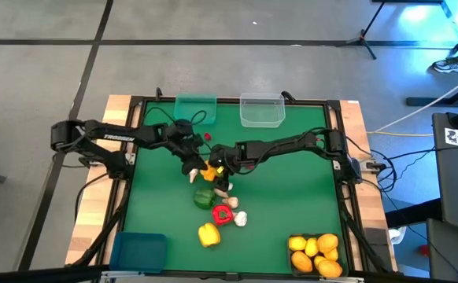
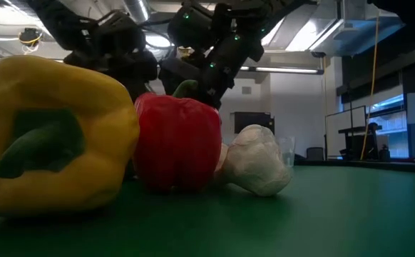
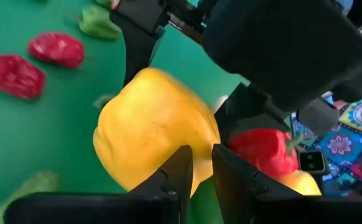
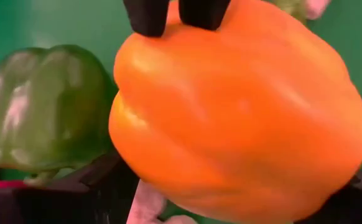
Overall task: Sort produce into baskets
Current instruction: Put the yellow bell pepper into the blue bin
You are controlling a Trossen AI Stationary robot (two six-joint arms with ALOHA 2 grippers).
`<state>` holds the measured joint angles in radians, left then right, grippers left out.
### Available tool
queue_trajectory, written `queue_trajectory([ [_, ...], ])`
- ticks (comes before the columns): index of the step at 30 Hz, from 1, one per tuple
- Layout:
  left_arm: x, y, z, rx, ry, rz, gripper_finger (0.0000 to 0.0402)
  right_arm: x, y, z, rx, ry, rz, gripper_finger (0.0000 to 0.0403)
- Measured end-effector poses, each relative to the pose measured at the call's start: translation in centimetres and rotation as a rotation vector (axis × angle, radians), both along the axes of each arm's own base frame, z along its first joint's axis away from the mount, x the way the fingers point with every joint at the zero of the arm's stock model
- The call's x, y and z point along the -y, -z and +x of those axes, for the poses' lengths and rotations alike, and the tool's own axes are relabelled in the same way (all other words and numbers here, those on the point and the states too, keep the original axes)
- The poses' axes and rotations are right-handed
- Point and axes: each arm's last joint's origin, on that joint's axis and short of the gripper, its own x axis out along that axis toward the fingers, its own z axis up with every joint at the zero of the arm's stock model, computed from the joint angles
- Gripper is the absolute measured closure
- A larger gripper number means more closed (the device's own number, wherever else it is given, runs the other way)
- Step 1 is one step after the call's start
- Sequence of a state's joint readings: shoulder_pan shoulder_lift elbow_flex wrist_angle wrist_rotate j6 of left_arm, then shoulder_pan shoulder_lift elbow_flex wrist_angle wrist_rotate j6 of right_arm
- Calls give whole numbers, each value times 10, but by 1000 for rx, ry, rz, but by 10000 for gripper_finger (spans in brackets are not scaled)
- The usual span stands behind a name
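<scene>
An orange-yellow bell pepper (image 1: 209,170) is at the table's middle, between my two grippers. My right gripper (image 1: 218,166) reaches in from the right and is open around it; the pepper fills the right wrist view (image 4: 243,112). My left gripper (image 1: 194,168) comes from the left, fingers almost together (image 3: 196,168), tips at the pepper (image 3: 156,124). A green pepper (image 1: 204,196), a red pepper (image 1: 223,214), a garlic bulb (image 1: 241,218) and a yellow pepper (image 1: 208,234) lie on the mat nearer the front edge. My right gripper has the orange-yellow pepper between its two open fingers (image 3: 137,50), one on each side of its body (image 3: 128,87). Whether the pepper is clear of the mat, I cannot tell. My left gripper's nearly shut fingertips (image 4: 147,15) rest against the pepper's skin (image 4: 175,34), on the side away from the right gripper. Whether they pinch anything, I cannot tell.
A teal basket (image 1: 195,106) and a clear basket (image 1: 261,111) stand at the far edge, a blue basket (image 1: 138,251) at the near left, and a dark basket (image 1: 290,239) full of citrus at the near right. Small red pieces (image 3: 56,48) lie near the grippers.
</scene>
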<state>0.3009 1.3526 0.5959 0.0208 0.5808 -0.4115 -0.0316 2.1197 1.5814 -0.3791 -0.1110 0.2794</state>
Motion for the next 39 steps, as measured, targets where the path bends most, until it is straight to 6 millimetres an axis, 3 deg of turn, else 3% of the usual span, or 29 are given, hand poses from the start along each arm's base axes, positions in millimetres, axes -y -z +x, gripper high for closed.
queue_trajectory([
  [11,-33,-14,-5,64,-108,29,364,41,-19,2,1,79,-50,79],
  [19,-78,-39,-12,137,-256,100,367,94,-49,1,40,198,-85,79],
  [27,-126,-64,-32,189,-442,197,369,155,-81,-3,154,306,-114,79],
  [31,-142,-66,-45,176,-527,237,369,178,-81,6,190,313,-88,79],
  [39,-159,-59,-59,133,-603,266,369,203,-70,35,150,343,-96,79],
])
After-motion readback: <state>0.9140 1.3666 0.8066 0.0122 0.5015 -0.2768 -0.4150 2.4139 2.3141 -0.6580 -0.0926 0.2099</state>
